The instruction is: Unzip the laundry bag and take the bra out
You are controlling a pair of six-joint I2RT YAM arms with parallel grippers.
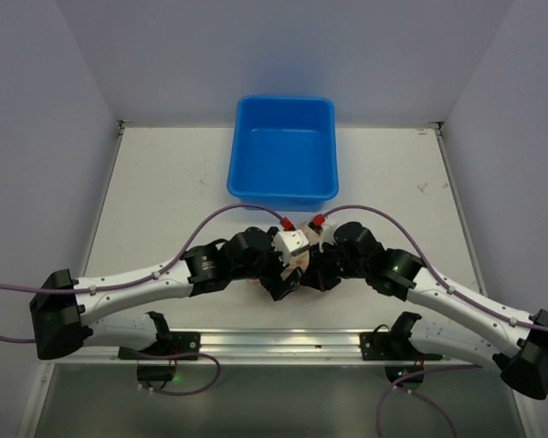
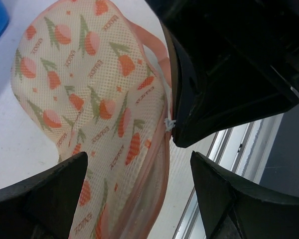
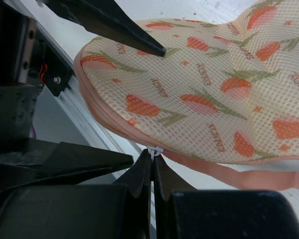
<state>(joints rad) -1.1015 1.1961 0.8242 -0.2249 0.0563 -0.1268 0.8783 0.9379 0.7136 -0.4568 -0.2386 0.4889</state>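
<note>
The laundry bag (image 2: 89, 99) hangs above the table, cream mesh with an orange print and pink zipper edging. My right gripper (image 3: 153, 167) is shut on its small white zipper pull (image 3: 155, 150) at the bag's near edge. My left gripper (image 2: 139, 199) is open, its fingers (image 2: 45, 194) spread over the bag's end with the pink edge between them and nothing held. From above, both wrists crowd over the bag (image 1: 298, 261) and hide most of it. The bra is hidden.
A blue plastic tub (image 1: 283, 151) stands behind the arms at the table's middle back. The metal rail (image 2: 239, 144) of the arm mount runs along the table's front edge. Purple cables (image 1: 228, 212) arch over both arms.
</note>
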